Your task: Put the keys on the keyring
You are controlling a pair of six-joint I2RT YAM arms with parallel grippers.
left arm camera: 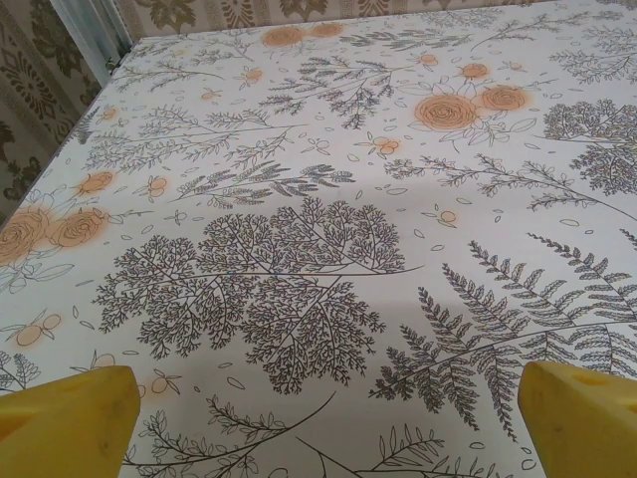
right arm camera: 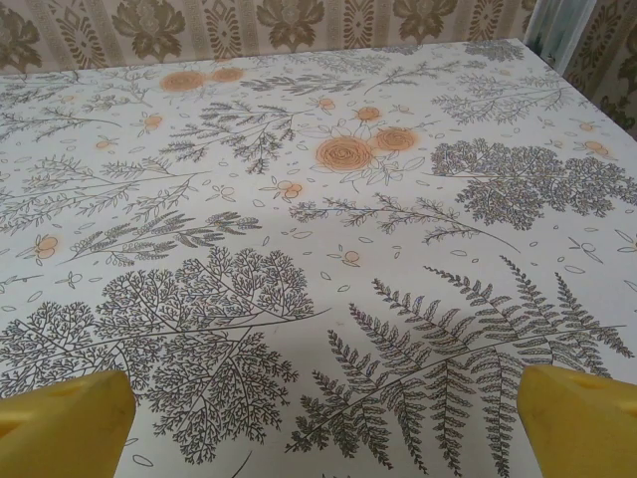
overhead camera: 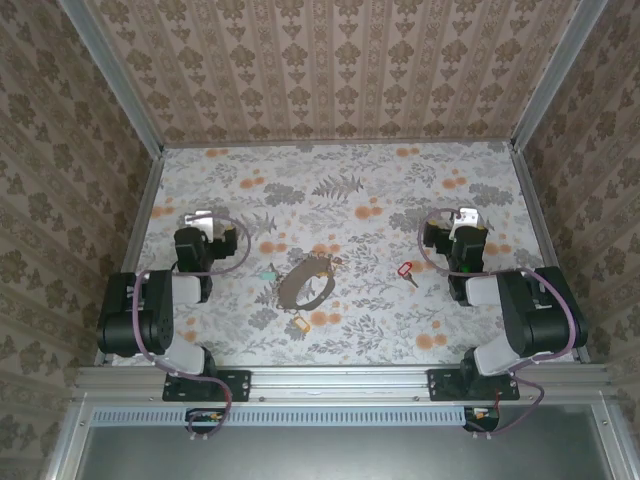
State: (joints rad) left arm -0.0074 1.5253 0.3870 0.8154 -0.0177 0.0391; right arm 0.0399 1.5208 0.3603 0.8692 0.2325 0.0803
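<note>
three keys lie loose around the keyring [overhead camera: 305, 283], and none is threaded on it yet. the keyring is a floppy oval on the table [overhead camera: 380, 190], with its long axis running from near-left to far-right. the teal key [overhead camera: 266, 275] sits just beside the keyring's left edge. the yellow key [overhead camera: 298, 322] lies just beside its near end. the red key [overhead camera: 405, 269] lies apart from it on the right, its shaft seeming to point nearward.

the left gripper [overhead camera: 204, 217] stands well left of the keyring and the right gripper [overhead camera: 466, 217] well right of it. both sit a little beyond the keyring and aim at the far wall, so every key lies inward of and behind the fingertips. both claws are spread wide and hold nothing. in each wrist view the yellow fingers [left arm camera: 70, 413] sit at the bottom corners over bare patterned cloth.

the red key is nearer the right gripper and the teal key nearer the left. whichever claw goes first probably has to turn inward toward the keyring and drop onto a very small, flat target.
</note>
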